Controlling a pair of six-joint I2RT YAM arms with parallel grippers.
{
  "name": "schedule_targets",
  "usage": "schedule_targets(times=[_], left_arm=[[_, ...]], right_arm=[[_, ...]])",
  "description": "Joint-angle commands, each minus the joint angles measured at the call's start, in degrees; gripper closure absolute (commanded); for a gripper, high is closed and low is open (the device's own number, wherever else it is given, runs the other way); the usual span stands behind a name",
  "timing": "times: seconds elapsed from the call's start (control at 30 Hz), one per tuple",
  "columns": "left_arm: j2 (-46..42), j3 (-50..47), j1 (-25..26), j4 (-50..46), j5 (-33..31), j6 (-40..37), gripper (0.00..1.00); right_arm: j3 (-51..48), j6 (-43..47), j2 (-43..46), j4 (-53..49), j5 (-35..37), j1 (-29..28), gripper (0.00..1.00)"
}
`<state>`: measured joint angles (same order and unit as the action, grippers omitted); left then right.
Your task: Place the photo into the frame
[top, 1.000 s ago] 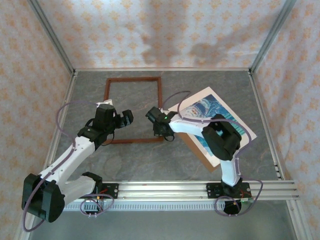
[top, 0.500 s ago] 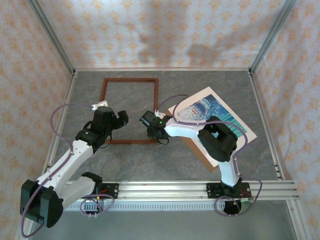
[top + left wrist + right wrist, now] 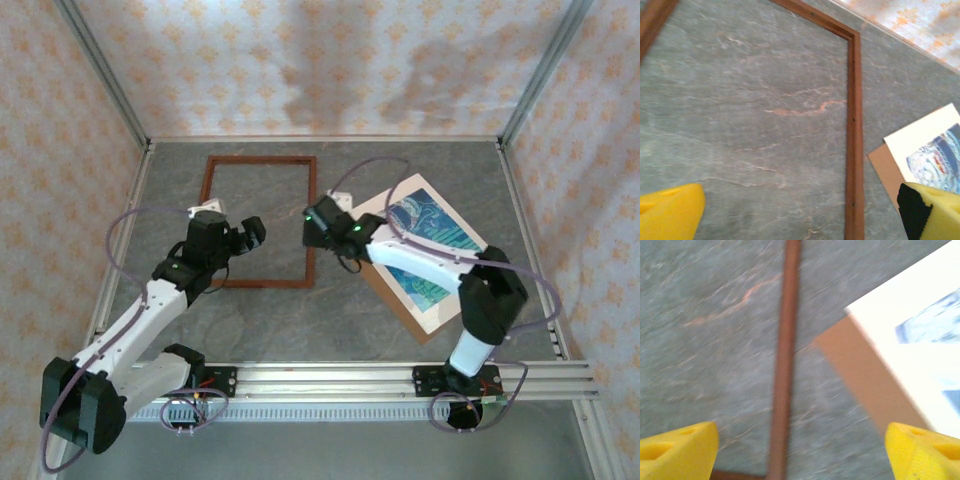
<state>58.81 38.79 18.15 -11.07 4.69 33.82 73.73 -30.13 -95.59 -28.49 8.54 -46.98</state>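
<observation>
The frame, thin reddish-brown moulding, lies flat left of centre with bare table inside it. Its right rail runs down the left wrist view and also crosses the right wrist view. The photo, blue and teal, lies to the right of the frame; my right arm covers part of it. A corner of the photo and a blue edge of it also show. My left gripper hangs open over the frame's inside. My right gripper is open above the right rail, holding nothing.
A cream mat borders the photo, and both rest on a brown backing board set at an angle. Patterned walls and metal posts close in the table. A rail with both arm bases runs along the near edge.
My right gripper has opened and lifted off the frame's lower right corner, moving up along the right rail; its elbow swung right. The frame slid slightly left before that. The left arm barely moved.
</observation>
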Motion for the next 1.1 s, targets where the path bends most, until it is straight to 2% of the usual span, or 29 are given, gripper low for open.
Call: schedule_targets(times=[0.0, 0.07, 0.2, 0.37, 0.53, 0.7, 1.07], left_arm=[[3.65, -0.03, 3.88, 4.23, 1.65, 2.40, 0.00], [6.85, 1.37, 6.30, 4.43, 0.64, 2.21, 0.01], [13.23, 4.36, 9.61, 5.63, 0.59, 2.21, 0.00], [17.44, 6.45, 11.49, 6.50, 0.98, 1.65, 0.01], [17.47, 6.10, 11.73, 6.46, 0.51, 1.24, 0.01], [17.45, 5.37, 11.73, 7.26, 0.85, 1.11, 0.01], [19.39, 6.72, 12.17, 7.29, 3.13, 0.21, 0.01]], right_arm=[[-4.70, 6.98, 2.78, -4.00, 3.69, 7.68, 0.09], [-7.56, 7.80, 4.51, -3.31, 1.17, 12.75, 0.08], [-13.04, 8.13, 6.65, -1.02, -8.58, 23.74, 0.06], [-18.54, 6.06, 7.69, 0.27, -14.28, 30.66, 0.05], [-25.27, 3.11, 10.43, 0.18, -15.98, 30.85, 0.04], [-30.69, -1.95, 12.98, 6.43, -23.80, 30.26, 0.04], [-28.65, -13.11, 8.44, 21.55, -29.48, 23.24, 0.05]])
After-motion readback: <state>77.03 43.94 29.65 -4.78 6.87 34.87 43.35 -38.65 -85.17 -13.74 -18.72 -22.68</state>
